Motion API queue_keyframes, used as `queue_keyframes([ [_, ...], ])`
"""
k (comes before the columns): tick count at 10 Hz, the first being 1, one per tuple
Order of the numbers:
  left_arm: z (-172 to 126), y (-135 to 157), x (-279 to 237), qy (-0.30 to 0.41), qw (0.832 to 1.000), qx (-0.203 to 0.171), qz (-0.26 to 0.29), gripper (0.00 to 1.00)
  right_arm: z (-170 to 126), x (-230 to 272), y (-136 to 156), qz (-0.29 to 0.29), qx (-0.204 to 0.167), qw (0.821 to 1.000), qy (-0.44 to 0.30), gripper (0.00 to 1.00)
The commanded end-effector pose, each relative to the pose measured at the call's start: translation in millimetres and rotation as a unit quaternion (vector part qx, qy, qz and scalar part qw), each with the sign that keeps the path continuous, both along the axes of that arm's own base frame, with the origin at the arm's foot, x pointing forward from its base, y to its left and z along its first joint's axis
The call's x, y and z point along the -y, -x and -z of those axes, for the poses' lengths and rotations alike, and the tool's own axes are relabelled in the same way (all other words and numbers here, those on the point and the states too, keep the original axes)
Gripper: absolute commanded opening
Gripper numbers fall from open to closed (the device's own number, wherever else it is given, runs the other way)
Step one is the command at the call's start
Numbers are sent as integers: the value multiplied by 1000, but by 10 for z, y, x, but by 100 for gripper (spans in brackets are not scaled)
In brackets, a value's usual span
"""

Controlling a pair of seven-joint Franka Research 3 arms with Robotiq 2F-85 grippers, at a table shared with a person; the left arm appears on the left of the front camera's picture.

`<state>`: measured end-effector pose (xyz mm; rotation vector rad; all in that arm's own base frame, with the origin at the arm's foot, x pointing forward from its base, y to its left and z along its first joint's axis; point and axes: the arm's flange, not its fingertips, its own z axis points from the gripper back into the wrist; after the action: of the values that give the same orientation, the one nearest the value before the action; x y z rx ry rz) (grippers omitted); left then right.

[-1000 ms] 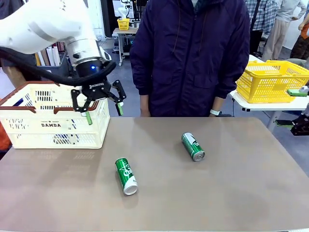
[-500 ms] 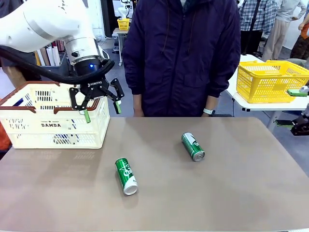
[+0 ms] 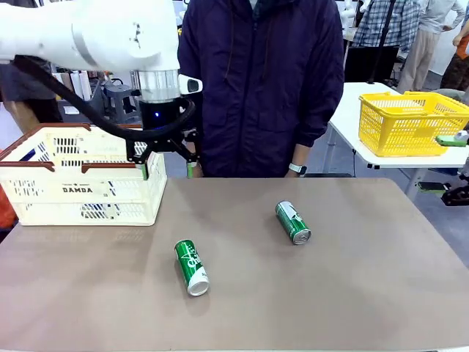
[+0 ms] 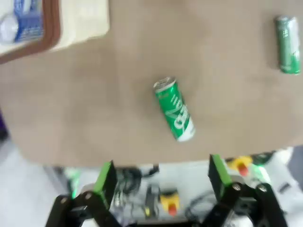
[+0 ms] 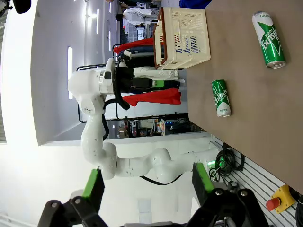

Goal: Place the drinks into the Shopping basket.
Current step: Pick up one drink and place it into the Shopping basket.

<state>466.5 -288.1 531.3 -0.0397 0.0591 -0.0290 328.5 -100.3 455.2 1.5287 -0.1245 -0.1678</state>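
Observation:
Two green drinks lie on their sides on the brown table, one near the front (image 3: 191, 267) and one farther right (image 3: 293, 221). The cream Shopping basket (image 3: 80, 192) with a brown-red rim stands at the back left. My left gripper (image 3: 168, 169) hangs open and empty just past the basket's right end, above the table. In its wrist view the left gripper (image 4: 161, 175) frames the nearer green can (image 4: 174, 109), the other green can (image 4: 287, 45) and a blue and white can (image 4: 19, 19) inside the basket (image 4: 80, 21). My right gripper (image 5: 147, 182) is open and empty, off the table.
A person in a dark jacket (image 3: 260, 88) stands at the far edge, hands down. A yellow mesh basket (image 3: 410, 121) sits on a side table at the right. The right wrist view shows both green cans (image 5: 269, 39) (image 5: 220, 97) and the basket (image 5: 182, 38).
My left gripper has swung right, from over the basket's right end to just beyond it, and turned. The person has shifted left. The cans have not moved.

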Motion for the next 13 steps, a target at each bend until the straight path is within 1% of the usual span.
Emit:
queue_keyframes([
  [1,348,502,-172,67,996,62,-22,100,-59,21,1,-1,-10,1000,-4,100],
  [2,549,720,-11,98,990,83,-55,100,-59,21,1,-1,-10,1000,-4,100],
  [3,722,855,152,85,990,82,-71,100,-59,21,1,-1,-10,1000,-4,100],
  [6,1041,1075,408,43,994,8,-96,100,-59,21,1,-1,-10,1000,-4,100],
  [8,1324,985,509,24,994,10,-103,100,-59,21,1,-1,-10,1000,-4,100],
  [9,1427,921,494,26,992,28,-118,100,-59,21,1,-1,-10,1000,-4,100],
  [10,1314,1141,461,33,995,5,-94,100,-59,21,1,-1,-10,1000,-4,100],
  [13,1314,1141,461,33,995,5,-94,100,-59,21,1,-1,-10,1000,-4,100],
])
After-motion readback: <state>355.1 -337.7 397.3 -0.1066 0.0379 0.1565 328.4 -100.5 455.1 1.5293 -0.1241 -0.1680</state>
